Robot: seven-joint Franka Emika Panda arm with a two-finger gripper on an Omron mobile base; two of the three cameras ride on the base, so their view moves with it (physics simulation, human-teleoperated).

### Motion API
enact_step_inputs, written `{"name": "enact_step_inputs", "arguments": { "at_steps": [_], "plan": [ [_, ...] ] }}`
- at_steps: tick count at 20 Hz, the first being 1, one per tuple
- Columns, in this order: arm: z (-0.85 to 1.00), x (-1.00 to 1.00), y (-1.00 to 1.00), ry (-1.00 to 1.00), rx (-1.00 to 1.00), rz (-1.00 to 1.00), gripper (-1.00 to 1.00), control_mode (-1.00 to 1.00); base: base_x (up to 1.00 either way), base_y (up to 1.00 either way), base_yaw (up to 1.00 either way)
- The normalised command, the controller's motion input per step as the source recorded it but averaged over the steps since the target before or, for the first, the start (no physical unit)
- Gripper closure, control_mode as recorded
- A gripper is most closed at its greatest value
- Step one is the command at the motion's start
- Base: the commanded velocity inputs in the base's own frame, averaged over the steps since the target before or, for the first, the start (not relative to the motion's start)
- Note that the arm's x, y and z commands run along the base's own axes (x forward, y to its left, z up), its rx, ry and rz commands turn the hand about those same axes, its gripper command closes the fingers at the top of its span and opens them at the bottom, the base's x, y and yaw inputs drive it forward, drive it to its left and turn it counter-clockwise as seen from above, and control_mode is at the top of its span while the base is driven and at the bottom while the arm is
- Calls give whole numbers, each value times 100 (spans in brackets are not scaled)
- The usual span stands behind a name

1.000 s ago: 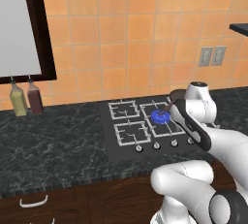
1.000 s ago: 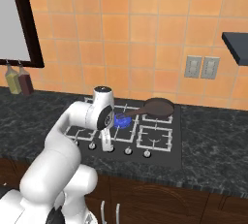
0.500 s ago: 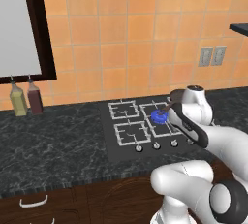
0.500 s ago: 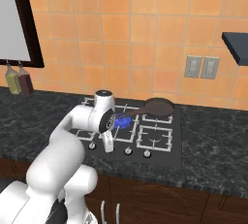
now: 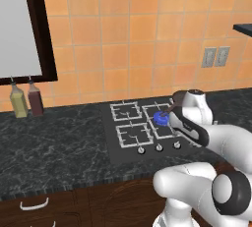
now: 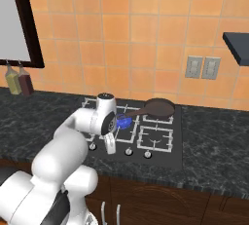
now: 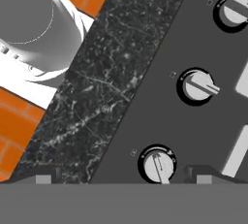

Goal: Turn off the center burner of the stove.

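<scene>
My arm has swung lower toward the flat black stove [image 5: 142,127], whose blue-ringed center burner [image 5: 160,118] is lit. My two-finger gripper [image 7: 157,177] hangs spread over a round silver knob [image 7: 157,165] to turn it.

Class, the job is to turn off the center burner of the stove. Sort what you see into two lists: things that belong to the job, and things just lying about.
Belongs to the job:
- center burner, blue ring lit
- stove
- knobs along its front edge
- gripper, down near the knobs

Just lying about:
- dark pan on a back grate
- two bottles by the wall
- wall outlets
</scene>
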Motion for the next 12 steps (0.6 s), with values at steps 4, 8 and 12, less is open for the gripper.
{"name": "enact_step_inputs", "arguments": {
  "at_steps": [4,8,12],
  "plan": [
    [-22,7,0,0,0,3,-100,-100,0,0,0],
    [-19,9,0,0,0,3,-100,-100,0,0,0],
    [-16,13,0,0,0,3,-100,-100,0,0,0]
  ]
}}
